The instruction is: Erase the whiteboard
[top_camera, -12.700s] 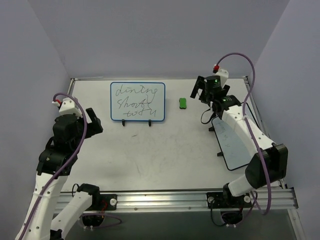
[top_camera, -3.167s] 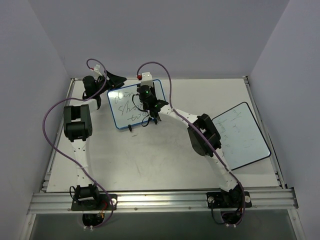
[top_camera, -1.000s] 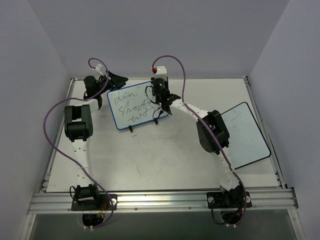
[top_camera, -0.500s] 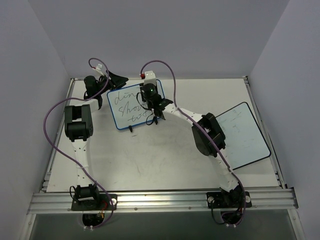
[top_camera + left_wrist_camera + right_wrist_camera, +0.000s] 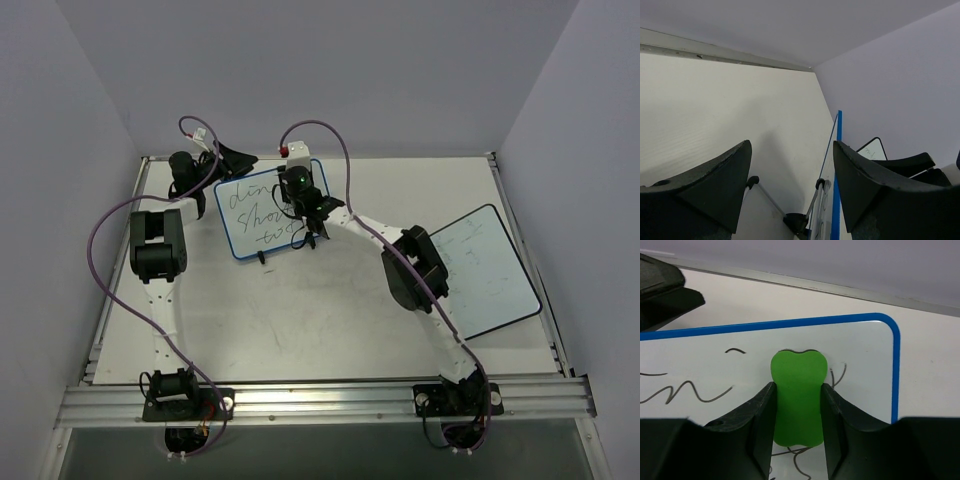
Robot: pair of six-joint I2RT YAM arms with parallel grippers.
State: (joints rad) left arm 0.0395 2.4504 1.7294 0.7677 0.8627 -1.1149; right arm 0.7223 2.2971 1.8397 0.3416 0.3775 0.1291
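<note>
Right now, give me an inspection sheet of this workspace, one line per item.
Surface: white table with a metal edge.
Job's things: blue-framed whiteboard standing on its feet, black handwriting not yet wiped off; green eraser against its face.
Clutter: black-framed board standing on its feet at the right, with faint writing.
Grippers: right gripper shut on the eraser; left gripper open by the whiteboard's left edge, contact cannot be told.
Cables: purple cable looping over the right arm, another purple cable along the left arm; neither is seen snagged.
Surroundings: plain lavender walls; mounting rail at the near edge.
</note>
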